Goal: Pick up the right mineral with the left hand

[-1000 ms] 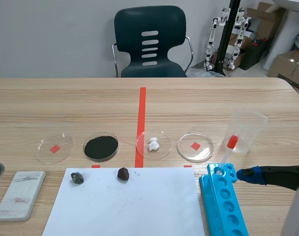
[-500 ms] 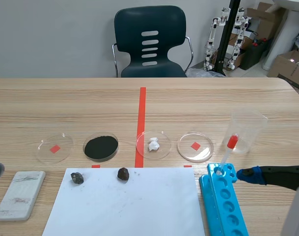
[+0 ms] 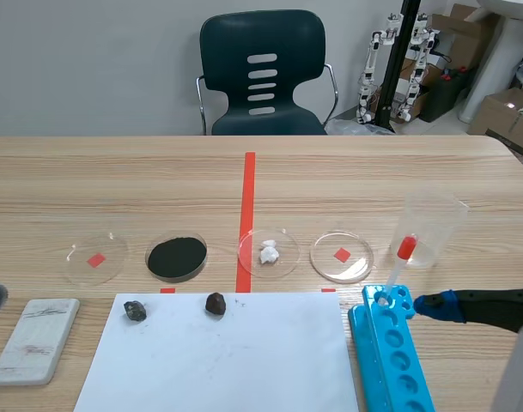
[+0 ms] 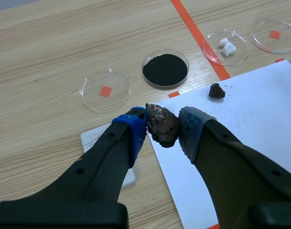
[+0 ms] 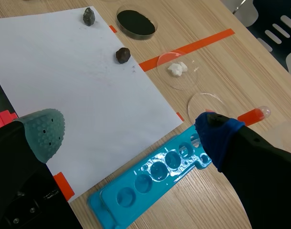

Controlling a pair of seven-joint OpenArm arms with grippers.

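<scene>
Two minerals lie on the far edge of the white paper (image 3: pixel 218 356). The right mineral (image 3: pixel 215 303) is dark brown and also shows in the left wrist view (image 4: pixel 216 90) and the right wrist view (image 5: pixel 123 55). The left mineral (image 3: pixel 135 310) is grey-brown. In the left wrist view a third, rusty brown mineral (image 4: pixel 162 125) shows between my fingers. My left gripper (image 4: pixel 164 123) holds this third mineral above the table, well left of the right mineral. My right gripper (image 5: pixel 131 136) stands wide open to the right of the paper.
Four dishes stand in a row beyond the paper: an empty one (image 3: pixel 95 258), one with black powder (image 3: pixel 176 256), one with white lumps (image 3: pixel 269 251) and another empty one (image 3: pixel 342 256). A white slab (image 3: pixel 33 339) lies left of the paper; a blue rack (image 3: pixel 390 352), dropper and beaker (image 3: pixel 433 227) stand right.
</scene>
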